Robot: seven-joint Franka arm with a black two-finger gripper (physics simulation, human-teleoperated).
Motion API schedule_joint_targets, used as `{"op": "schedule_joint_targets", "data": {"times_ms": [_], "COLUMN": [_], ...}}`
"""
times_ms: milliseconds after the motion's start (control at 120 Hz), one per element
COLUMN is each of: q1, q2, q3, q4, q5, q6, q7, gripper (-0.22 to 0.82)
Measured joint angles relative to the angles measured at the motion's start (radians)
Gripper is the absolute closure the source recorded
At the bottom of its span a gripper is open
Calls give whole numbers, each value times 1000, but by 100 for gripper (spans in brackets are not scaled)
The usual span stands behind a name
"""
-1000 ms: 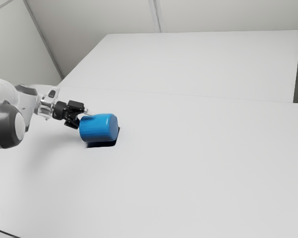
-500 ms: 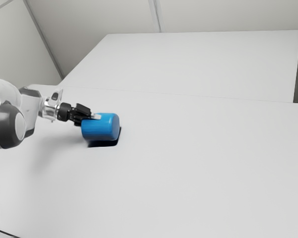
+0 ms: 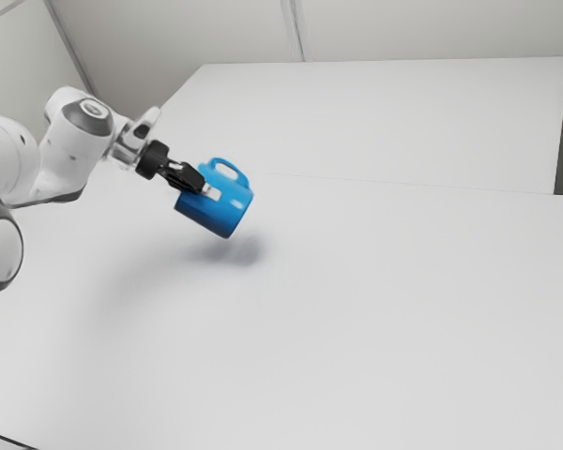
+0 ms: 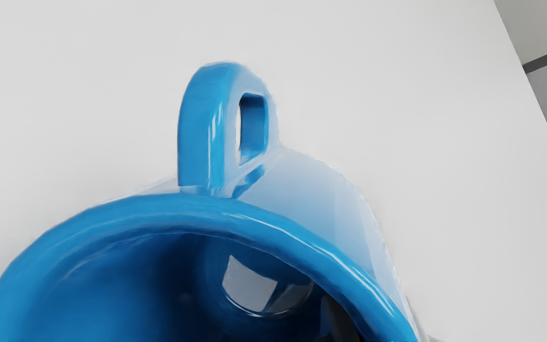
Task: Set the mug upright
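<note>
Mug [image 3: 227, 212] held aslant in the air. Exterior view: the arm [image 3: 79, 131] enters from the exterior view's left, and its black gripper [image 3: 205, 189] is clamped on the mug's wall near the mouth, a pale fingertip [image 3: 212, 193] lying against the outside. The mouth faces back and up toward the gripper, the base points obliquely down toward the exterior view's right, and the handle [image 3: 223, 160] stands on the upper side. A soft shadow [image 3: 236, 251] falls on the white table [image 3: 357, 309] beneath, apart from the mug, which indicates that it is clear of the surface. Wrist view: the open mouth, bounded by its thick rim [image 4: 273, 216], faces the camera; a dark finger [image 4: 341, 320] reaches inside the cup, consistent with a grip across the wall, one finger within and one without. The step in hand is judged to be the righting of the mug, its axis lying between level and vertical. The next move calls for turning the base squarely downward with the grip kept firm, then lowering until the base rests flat, and only then parting the fingers
</note>
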Motion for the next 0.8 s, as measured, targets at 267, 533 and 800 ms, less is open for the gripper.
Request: {"op": "schedule_joint_targets", "data": {"times_ms": [267, 533, 800], "q1": [-64, -76, -78], "q2": [-35, -1, -5], "q3": [-148, -217, -228], "q4": [7, -8, -128], "q5": [667, 963, 997], "q6": [100, 169, 334], "q7": [-187, -353, -474], "gripper": [78, 77, 77]}}
